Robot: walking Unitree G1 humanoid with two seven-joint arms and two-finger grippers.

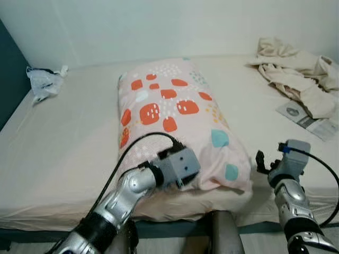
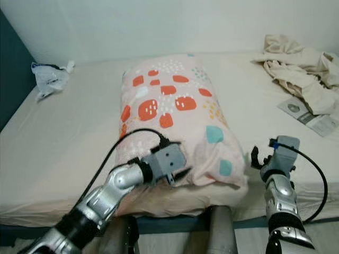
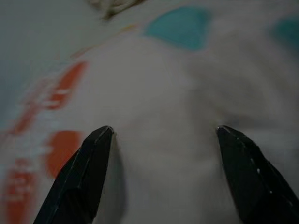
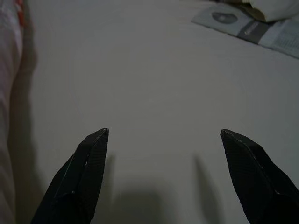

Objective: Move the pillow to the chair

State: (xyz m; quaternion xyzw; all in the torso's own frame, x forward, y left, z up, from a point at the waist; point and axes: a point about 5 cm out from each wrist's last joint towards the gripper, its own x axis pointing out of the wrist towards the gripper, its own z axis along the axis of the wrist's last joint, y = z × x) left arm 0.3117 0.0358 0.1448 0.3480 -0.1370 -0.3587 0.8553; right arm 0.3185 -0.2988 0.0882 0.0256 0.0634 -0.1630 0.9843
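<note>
The pillow (image 1: 175, 106) is pale pink with red, white and teal patches and lies lengthwise on the bed (image 1: 69, 143), its near end at the front edge. My left gripper (image 2: 180, 174) is open and pushed against that near end. In the left wrist view the left gripper (image 3: 163, 130) has pillow fabric (image 3: 163, 93) bulging between its two spread fingers. My right gripper (image 1: 267, 161) is open above the bare sheet, just right of the pillow's near corner. The right wrist view has the right gripper (image 4: 163, 133) over the sheet, with the pillow's edge (image 4: 11, 70) to one side.
A crumpled plastic bag (image 1: 45, 79) lies at the bed's far left by a dark teal wall (image 1: 10, 74). Beige rumpled cloth (image 1: 296, 74) and a printed leaflet (image 1: 307, 116) lie at the far right. A white wall runs behind the bed.
</note>
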